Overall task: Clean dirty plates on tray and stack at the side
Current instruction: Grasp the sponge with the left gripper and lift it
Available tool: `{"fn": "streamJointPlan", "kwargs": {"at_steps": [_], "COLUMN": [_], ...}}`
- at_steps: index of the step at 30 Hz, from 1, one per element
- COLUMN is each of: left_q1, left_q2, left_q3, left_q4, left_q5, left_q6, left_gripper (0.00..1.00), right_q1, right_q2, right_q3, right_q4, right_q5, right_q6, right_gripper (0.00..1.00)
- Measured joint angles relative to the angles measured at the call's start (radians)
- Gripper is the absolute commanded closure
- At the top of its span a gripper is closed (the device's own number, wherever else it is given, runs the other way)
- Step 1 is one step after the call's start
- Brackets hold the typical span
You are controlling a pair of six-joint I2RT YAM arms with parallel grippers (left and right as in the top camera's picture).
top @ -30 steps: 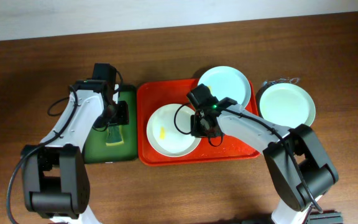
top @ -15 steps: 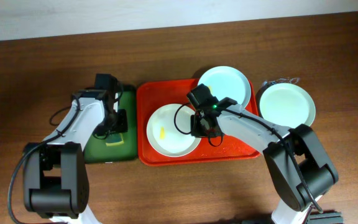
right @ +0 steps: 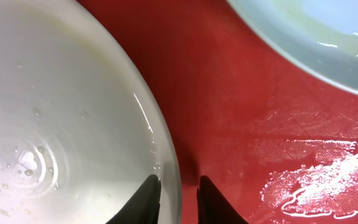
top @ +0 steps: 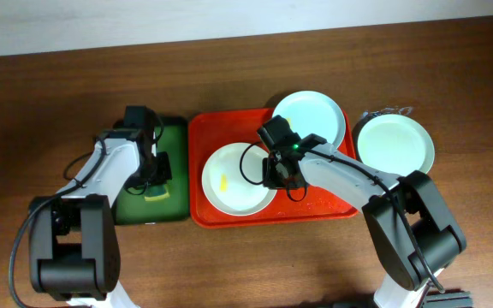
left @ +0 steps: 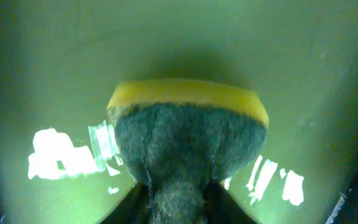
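On the red tray's (top: 197, 162) left half lies a smeared plate (top: 229, 184), its rim between the right pincer's open fingers. Left of that tray, the left pincer (top: 158, 168) grasps a sponge (left: 188, 140) over the green tray (top: 175, 137).

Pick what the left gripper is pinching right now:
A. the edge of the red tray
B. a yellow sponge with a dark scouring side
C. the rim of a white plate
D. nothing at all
B: the left wrist view shows the left gripper squeezing the dark scouring side of the sponge between its fingers, on the green tray.
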Motion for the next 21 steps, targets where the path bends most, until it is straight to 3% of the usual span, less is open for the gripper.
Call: {"fn": "streamJointPlan", "kwargs": {"at_steps": [2,3,5,9,17,21], "left_q1": [0.000,0.000,0.000,0.000,0.000,0.000], "left_q2": [0.000,0.000,0.000,-0.023,-0.312,-0.314], "left_q3": [-0.015,-0.015,-0.006,0.035,0.127,0.169], "left_q4": [0.018,0.018,-0.001,-0.066,-0.116,-0.203], "left_q5": [0.000,0.003,0.008,0.034,0.045,0.045], "left_q6": [0.002,0.003,0.003,0.003,0.003,0.011], "left_gripper": [1.00,1.00,1.00,1.00,1.00,1.00], "right_q1": [0.000,0.000,0.000,0.000,0.000,0.000], "right_q2": [0.000,0.000,0.000,0.000,0.000,0.000], "right_q3": [0.000,0.000,0.000,0.000,0.000,0.000], "right_q4": [0.000,0.000,0.000,0.001,0.004,0.012], "right_q5": [0.000,0.000,0.000,-0.002,-0.019,-0.040], "right_q6": [0.000,0.000,0.001,0.002,0.004,0.005], "right_gripper": [0.64,0.67,0.96,0.96,0.96,0.96]}}
